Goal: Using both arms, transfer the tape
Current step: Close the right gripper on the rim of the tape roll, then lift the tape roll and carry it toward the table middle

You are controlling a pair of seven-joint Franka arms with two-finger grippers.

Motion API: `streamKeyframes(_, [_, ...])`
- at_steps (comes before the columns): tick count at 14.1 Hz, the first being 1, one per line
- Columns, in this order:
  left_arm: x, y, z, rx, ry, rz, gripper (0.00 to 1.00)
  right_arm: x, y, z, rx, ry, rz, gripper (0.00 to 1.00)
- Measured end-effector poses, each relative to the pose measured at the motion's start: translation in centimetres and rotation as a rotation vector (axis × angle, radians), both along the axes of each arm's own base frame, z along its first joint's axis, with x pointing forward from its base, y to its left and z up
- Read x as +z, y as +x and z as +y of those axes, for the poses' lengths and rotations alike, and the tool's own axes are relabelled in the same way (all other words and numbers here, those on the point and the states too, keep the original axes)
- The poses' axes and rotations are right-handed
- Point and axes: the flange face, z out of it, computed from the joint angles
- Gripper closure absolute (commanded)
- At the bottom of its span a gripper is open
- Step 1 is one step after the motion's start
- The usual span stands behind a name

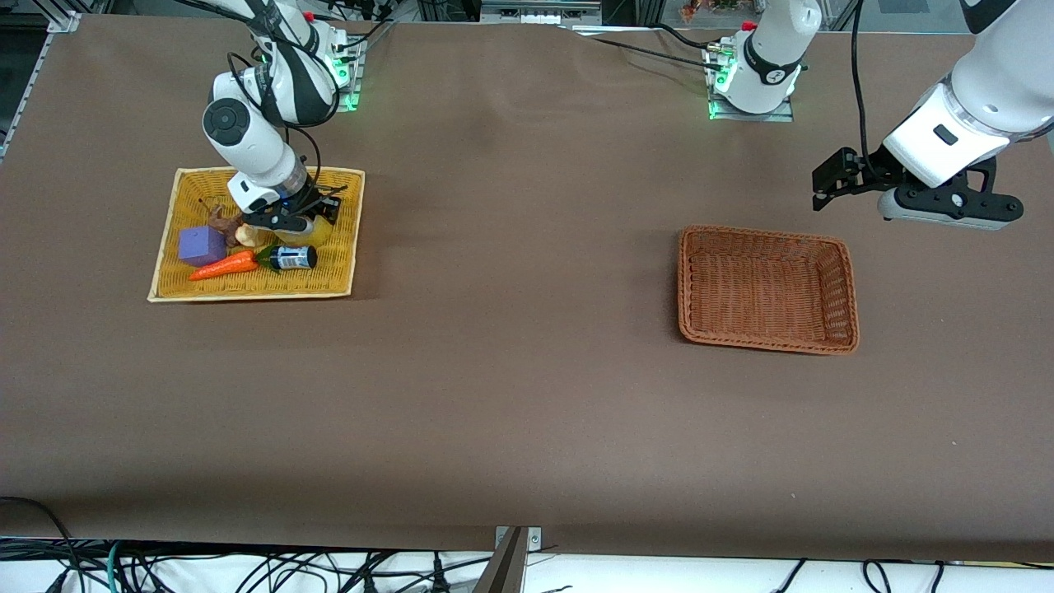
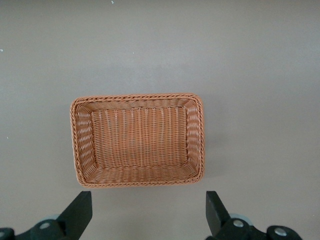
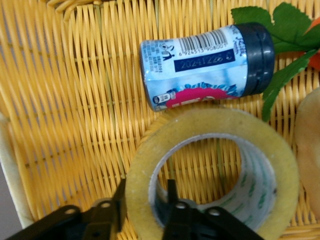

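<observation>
Right pincer [image 1: 302,221] is down inside the yellow wicker tray [image 1: 188,179] at the right arm's end of the bench [image 1: 510,395]. In the right wrist view its fingers [image 3: 119,205] straddle the wall of the tape roll [image 3: 212,170], one inside the core and one outside, still closing onto it, so it is not yet clamped. The roll lies in the tray just beside a small labelled bottle [image 1: 290,258] with a dark cap, which sits nearer the front camera. Also in the tray: purple cube [image 1: 202,245], toy carrot [image 1: 224,265], a small brown figure [image 1: 222,222]. Left pincer [image 1: 832,185] hangs well up, over bare bench beside the brown wicker basket [image 1: 766,288] at the left arm's end; its fingers [image 2: 77,210] are spread wide with nothing between them, and that arm waits. Judgement: this is the pick-up step, grasp still closing and the roll not yet off the tray. Next move calls for a straight lift clear of the bottle and the carrot leaves, then a carry toward mid-bench for a handover. A grip on one wall only may let the roll swing.
</observation>
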Motion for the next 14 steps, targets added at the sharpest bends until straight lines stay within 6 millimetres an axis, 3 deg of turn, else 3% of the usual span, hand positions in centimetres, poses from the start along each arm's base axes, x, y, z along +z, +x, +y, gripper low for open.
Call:
streamKeyframes(4, [0.0,0.0,0.0,0.0,0.0,0.0,0.0,1.7,1.3,0.2,0.003,-0.011,0.015,1.0])
streamKeyframes(6, [0.0,0.0,0.0,0.0,0.0,0.0,0.0,5.6,3.7,0.9,0.009,-0.031,0.04,1.0])
streamKeyframes(7, [0.0,0.0,0.0,0.0,0.0,0.0,0.0,8.5,5.2,1.9,0.023,-0.041,0.047,1.0])
streamKeyframes(9, [0.0,0.0,0.0,0.0,0.0,0.0,0.0,14.4,7.8,5.8,0.027,-0.049,0.033,1.0])
streamKeyframes(11, [0.0,0.0,0.0,-0.001,0.0,0.0,0.0,17.9,8.8,11.9,-0.023,-0.034,0.002,1.0])
streamKeyframes(14, [0.0,0.0,-0.1,-0.001,0.0,-0.001,0.0,17.4,8.4,22.9,-0.091,0.001,0.006,1.0])
